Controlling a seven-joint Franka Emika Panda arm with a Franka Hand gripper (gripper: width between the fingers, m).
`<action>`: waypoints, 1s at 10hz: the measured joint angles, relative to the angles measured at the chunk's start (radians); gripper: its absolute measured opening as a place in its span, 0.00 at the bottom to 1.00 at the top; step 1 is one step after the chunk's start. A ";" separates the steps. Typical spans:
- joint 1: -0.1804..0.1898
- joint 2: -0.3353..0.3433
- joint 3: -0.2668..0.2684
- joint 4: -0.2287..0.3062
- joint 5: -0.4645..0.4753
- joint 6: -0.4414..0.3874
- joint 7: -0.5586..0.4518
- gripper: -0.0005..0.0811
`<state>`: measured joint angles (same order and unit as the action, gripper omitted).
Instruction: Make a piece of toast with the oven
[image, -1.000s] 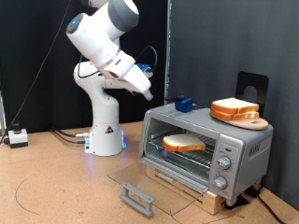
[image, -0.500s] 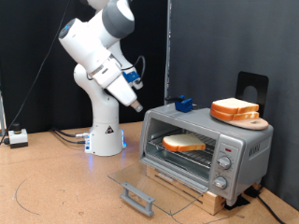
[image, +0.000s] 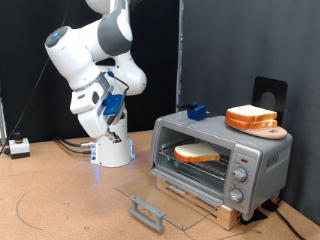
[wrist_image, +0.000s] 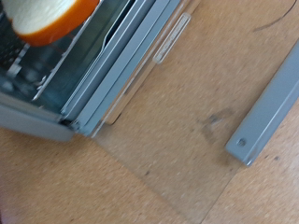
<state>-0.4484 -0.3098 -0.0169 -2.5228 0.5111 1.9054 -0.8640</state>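
Note:
The piece of toast lies flat on the wire rack inside the silver oven, and it shows in the wrist view at the oven's mouth. The oven's glass door is open and sticks out level above the table, its grey bar handle toward the exterior view's bottom. The door and handle also show in the wrist view. My gripper is up in the air, well to the exterior view's left of the oven. It holds nothing that I can see. Its fingers do not show in the wrist view.
A stack of like bread slices sits on a wooden plate on top of the oven. A small blue object is on top of the oven at its back edge, and a black stand is behind the bread. A white box with cables lies at the exterior view's left.
The arm has swung away from the oven toward the exterior view's left and folded in close to its base. The toast stays on the rack and the door stays open.

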 joint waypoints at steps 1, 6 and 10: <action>-0.001 -0.001 -0.001 -0.012 0.053 0.028 0.017 1.00; -0.056 0.124 -0.006 0.031 -0.049 0.028 0.397 1.00; -0.064 0.193 -0.019 0.089 -0.067 -0.153 0.422 1.00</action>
<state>-0.5122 -0.1173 -0.0361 -2.4333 0.4440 1.7524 -0.4419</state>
